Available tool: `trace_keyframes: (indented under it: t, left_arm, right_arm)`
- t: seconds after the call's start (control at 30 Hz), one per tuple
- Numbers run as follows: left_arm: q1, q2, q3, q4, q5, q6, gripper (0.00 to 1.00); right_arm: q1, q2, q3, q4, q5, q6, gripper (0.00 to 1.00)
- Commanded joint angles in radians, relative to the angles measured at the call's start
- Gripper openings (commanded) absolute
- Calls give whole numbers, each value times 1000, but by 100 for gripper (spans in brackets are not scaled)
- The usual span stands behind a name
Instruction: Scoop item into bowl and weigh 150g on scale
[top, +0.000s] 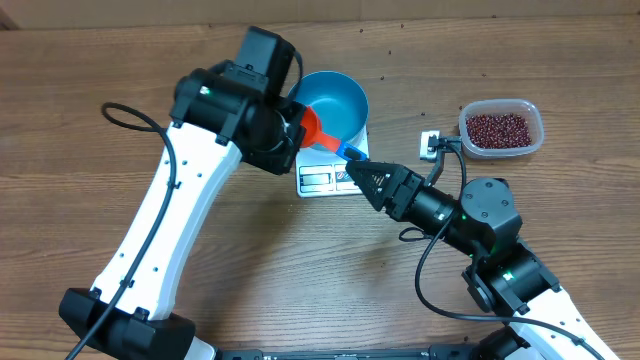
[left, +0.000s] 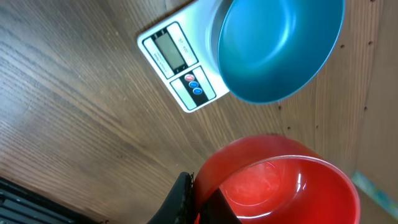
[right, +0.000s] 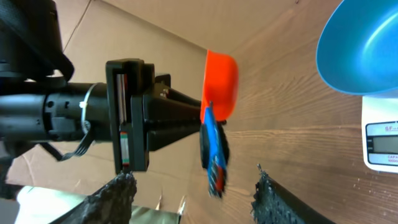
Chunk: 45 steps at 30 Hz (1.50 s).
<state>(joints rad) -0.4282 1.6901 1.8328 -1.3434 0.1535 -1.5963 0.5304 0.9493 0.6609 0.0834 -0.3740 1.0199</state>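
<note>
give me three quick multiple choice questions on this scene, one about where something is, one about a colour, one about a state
1. The round light-blue bowl stands:
A. on the small flat white scale
B. on the floor
C. on a stack of plates

2. The cup of the plastic scoop is:
A. green
B. red-orange
C. white

3. The left gripper is:
A. wide open and empty
B. out of every view
C. shut on the scoop's cup

Answers:
1 A, since the overhead view shows the bowl sitting on the scale, with the display panel sticking out from under it.
2 B, since the cup shows red-orange in all three views.
3 C, since the right wrist view shows its dark fingers pinched together on the cup.
</note>
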Motion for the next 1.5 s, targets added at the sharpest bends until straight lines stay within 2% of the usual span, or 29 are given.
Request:
trace_keyframes:
  t: [0.0, 0.13, 0.5, 1.17, 1.23, 1.3, 1.47]
  left_arm:
    - [-33, 4, -1, -8, -23, -43, 4]
    - [-64, 4, -1, -23, -24, -43, 4]
    - [-90, 4, -1, -66, -31, -42, 4]
    - [-90, 4, -1, -70, -37, -42, 6]
    - [-90, 4, -1, -70, -36, -42, 21]
    - [-90, 4, -1, -71, -32, -42, 43]
    - [-90, 4, -1, -71, -30, -42, 62]
  right_arm:
    - [26, 15, 21, 8, 93, 5, 58]
    - [31, 20, 21, 16, 93, 5, 45]
    - [31, 20, 21, 13, 78, 2, 23]
    - [31, 20, 21, 13, 72, 3, 8]
    - [31, 20, 21, 13, 66, 3, 5]
    - [31, 20, 21, 14, 66, 5, 4]
    - [31, 20, 21, 13, 66, 5, 4]
